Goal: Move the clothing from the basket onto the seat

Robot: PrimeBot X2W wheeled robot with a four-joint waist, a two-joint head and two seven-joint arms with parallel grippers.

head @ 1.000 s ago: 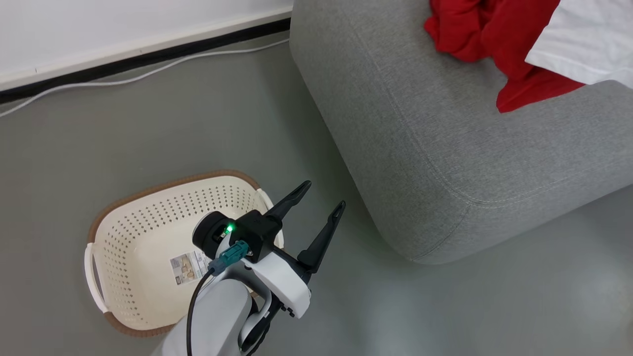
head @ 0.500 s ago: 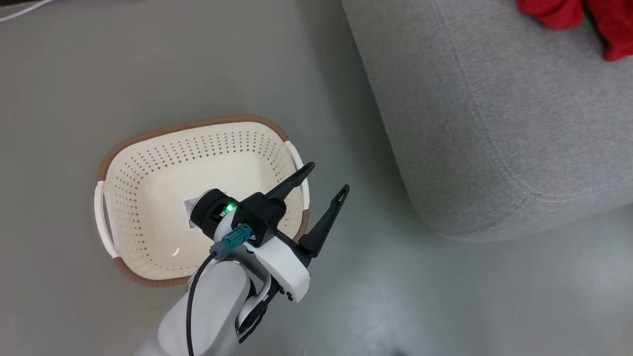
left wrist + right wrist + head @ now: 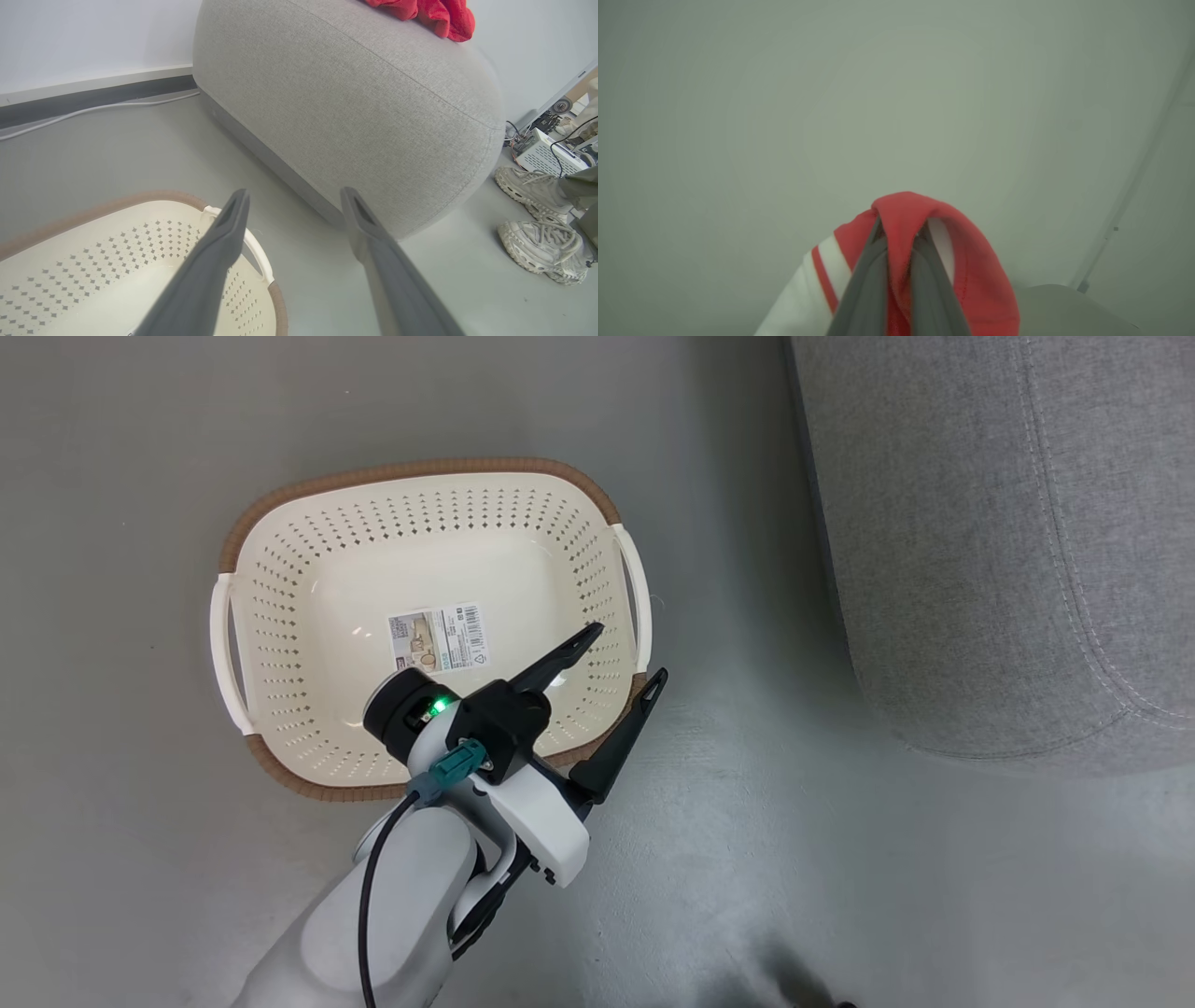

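The cream basket (image 3: 280,644) stands on the floor with nothing in it but its label sticker (image 3: 439,637). My left gripper (image 3: 629,651) hangs open above the basket's near right rim, holding nothing. In the left wrist view the same open gripper (image 3: 294,193) points past the basket (image 3: 117,261) toward the grey seat (image 3: 364,102). Red clothing (image 3: 430,11) lies on top of the seat. My right gripper (image 3: 901,228) is shut on a red garment with white stripes (image 3: 980,280), which drapes over its fingers before a pale blank surface.
The seat's rounded corner (image 3: 980,541) lies right of the basket, with a strip of grey floor (image 3: 738,616) between them. A person's pale shoes (image 3: 542,247) and a white electronics box (image 3: 546,156) are beyond the seat's end. A white cable (image 3: 93,109) runs along the wall.
The head camera has tilted down and turned: the basket now sits higher in the picture, and the clothing on the seat has left it. The left gripper stays open.
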